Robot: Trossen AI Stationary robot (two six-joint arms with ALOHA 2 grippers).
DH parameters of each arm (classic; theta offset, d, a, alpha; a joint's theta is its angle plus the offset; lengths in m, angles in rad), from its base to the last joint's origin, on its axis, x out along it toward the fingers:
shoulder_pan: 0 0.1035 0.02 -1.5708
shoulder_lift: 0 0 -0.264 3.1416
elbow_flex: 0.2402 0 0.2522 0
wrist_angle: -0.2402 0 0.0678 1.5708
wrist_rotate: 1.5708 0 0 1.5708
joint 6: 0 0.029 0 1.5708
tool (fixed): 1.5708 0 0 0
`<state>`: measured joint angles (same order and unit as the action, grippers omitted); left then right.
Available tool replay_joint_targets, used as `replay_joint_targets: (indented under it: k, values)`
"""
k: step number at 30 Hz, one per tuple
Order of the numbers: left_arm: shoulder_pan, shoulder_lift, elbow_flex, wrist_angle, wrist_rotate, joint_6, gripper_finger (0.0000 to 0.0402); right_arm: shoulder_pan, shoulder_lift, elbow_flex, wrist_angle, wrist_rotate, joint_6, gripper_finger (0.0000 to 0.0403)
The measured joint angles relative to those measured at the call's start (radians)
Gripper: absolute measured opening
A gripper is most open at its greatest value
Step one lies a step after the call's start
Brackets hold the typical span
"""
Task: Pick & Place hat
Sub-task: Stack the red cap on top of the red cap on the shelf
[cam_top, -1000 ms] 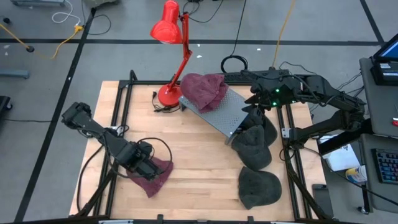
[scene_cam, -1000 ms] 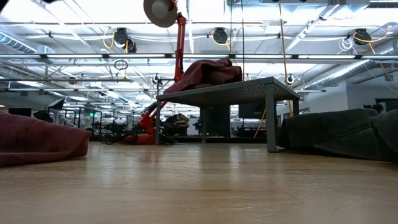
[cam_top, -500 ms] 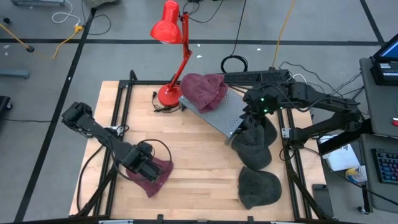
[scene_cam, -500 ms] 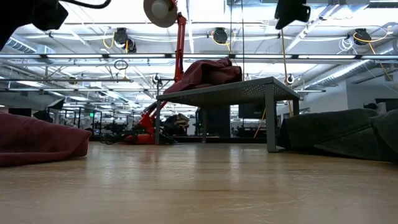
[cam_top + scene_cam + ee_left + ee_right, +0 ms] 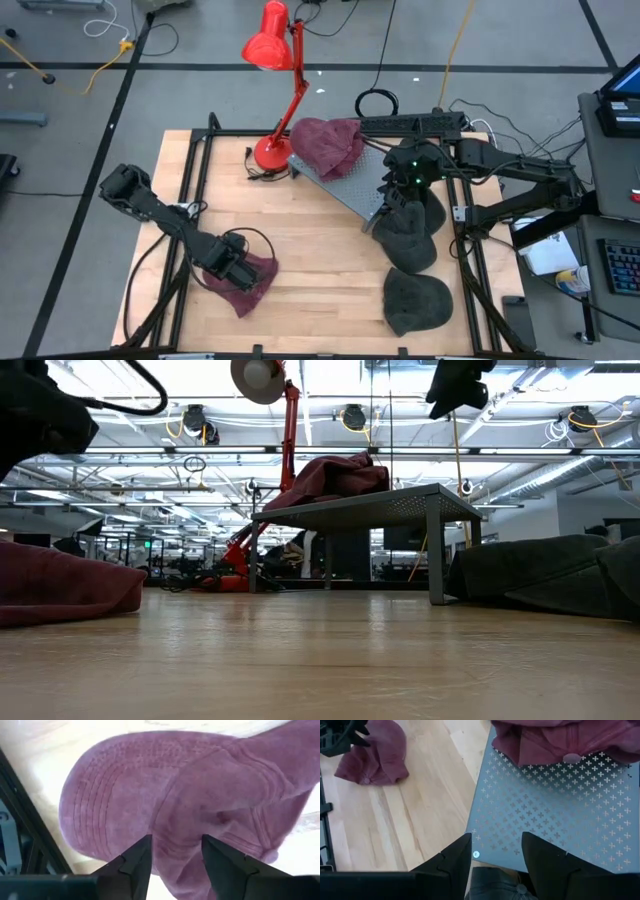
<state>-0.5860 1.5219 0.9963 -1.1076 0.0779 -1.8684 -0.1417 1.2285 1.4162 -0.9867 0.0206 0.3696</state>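
Observation:
A maroon hat (image 5: 252, 281) lies flat on the wooden table near its left near corner; it also shows in the low view (image 5: 60, 585) and fills the left wrist view (image 5: 175, 795). My left gripper (image 5: 232, 266) (image 5: 176, 847) hangs open just above it, apart from it. A second maroon hat (image 5: 328, 143) (image 5: 560, 740) rests on a grey perforated stand (image 5: 355, 180). My right gripper (image 5: 395, 190) (image 5: 496, 850) is open above the stand's right edge. Dark grey hats (image 5: 405, 235) lie beside the stand.
A red desk lamp (image 5: 275, 60) stands at the far edge behind the stand. Another dark grey hat (image 5: 415, 300) lies near the right near corner. Black frame rails run along the table's left and right sides. Bare wood (image 5: 320, 260) lies between the hats.
My right gripper has sunk over the stand's right edge, coming lower into the low view. My left gripper has sunk a little toward the maroon hat. The hats have not moved.

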Motion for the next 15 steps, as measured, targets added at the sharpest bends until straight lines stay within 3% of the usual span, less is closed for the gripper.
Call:
replay_joint_targets:
  k: [10,15]
  values:
    - [0.000,0.000,-0.060,0.013,0.011,0.047,0.0128,0.000,0.000,0.000,0.057,-0.074,0.004,0.0164]
    - [0.000,0.000,-0.061,0.011,0.016,0.081,0.0083,0.000,0.000,0.000,0.086,-0.078,0.009,0.0164]
